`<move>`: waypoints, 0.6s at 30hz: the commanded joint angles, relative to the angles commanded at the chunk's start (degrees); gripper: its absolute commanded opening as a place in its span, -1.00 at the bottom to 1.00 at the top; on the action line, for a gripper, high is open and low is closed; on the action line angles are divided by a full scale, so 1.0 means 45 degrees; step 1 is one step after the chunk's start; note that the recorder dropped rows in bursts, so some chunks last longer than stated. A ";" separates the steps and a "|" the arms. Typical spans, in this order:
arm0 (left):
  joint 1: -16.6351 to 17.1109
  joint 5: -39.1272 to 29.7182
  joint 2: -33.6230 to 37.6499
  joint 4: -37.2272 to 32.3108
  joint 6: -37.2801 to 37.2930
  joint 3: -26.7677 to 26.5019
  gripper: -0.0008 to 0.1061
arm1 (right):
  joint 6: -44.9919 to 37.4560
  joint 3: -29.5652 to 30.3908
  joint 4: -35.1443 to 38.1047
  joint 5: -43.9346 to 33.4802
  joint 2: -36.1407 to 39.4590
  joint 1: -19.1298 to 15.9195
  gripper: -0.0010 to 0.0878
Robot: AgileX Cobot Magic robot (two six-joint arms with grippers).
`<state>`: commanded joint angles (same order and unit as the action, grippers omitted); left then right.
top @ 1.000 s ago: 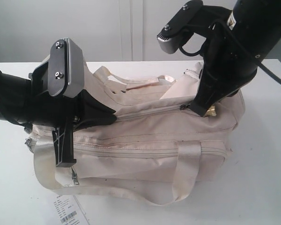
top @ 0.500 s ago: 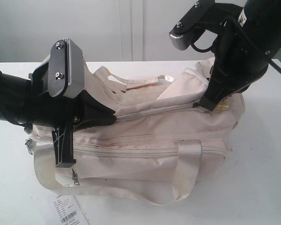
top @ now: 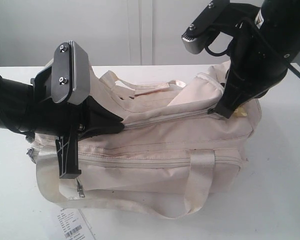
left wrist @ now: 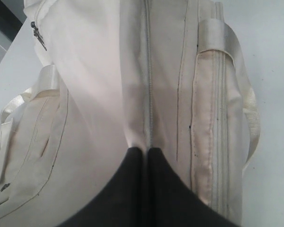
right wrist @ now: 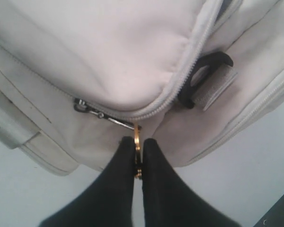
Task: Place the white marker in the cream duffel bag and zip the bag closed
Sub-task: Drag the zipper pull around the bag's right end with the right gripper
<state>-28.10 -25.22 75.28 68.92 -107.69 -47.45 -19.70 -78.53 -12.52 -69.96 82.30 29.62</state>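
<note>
Noted a white paper tag (top: 72,227) with a barcode, flat on the desk (top: 280,200), just in front of the near corner of the cream duffel bag (top: 155,145) on the left arm's side.

Found the bag lying lengthwise on the desk, long side toward the exterior camera. Recorded a looped strap handle (top: 197,180) drooping down the bag's near side onto the desk. Recorded a front pocket zipper (top: 155,162) running shut along that same side.

Observed the left gripper (top: 119,122) at the bag's top, toward the end on the left arm's side. Found it clenched, fingers pressed together on the fabric where the top zipper (left wrist: 149,94) meets them. Saw the teeth meshed along the stretch beyond the fingertips in the left wrist view.

Observed the right gripper (top: 221,112) at the bag's opposite end, clenched on a gold zipper pull (right wrist: 137,139), its ring pinched between the fingertips. Traced a silver metal link (right wrist: 102,115) from the ring to the zipper line. Noted a black buckle (right wrist: 201,80) on the bag's end, near the pull.

Beyond the top zipper, recorded a raised fabric flap (top: 190,92) and a second strap handle (top: 140,87) lying along the bag's far side.

Could not find the white marker in any view; cannot tell whether inside the bag.
</note>
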 joint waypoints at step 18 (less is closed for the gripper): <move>0.0000 -0.0062 0.0000 -0.0008 -0.0002 0.0000 -0.99 | -0.0237 0.0000 0.0246 0.0000 0.0000 -0.0529 -0.98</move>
<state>-28.10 -25.50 75.28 68.89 -107.70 -47.45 -20.77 -78.53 -11.41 -69.96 82.30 27.24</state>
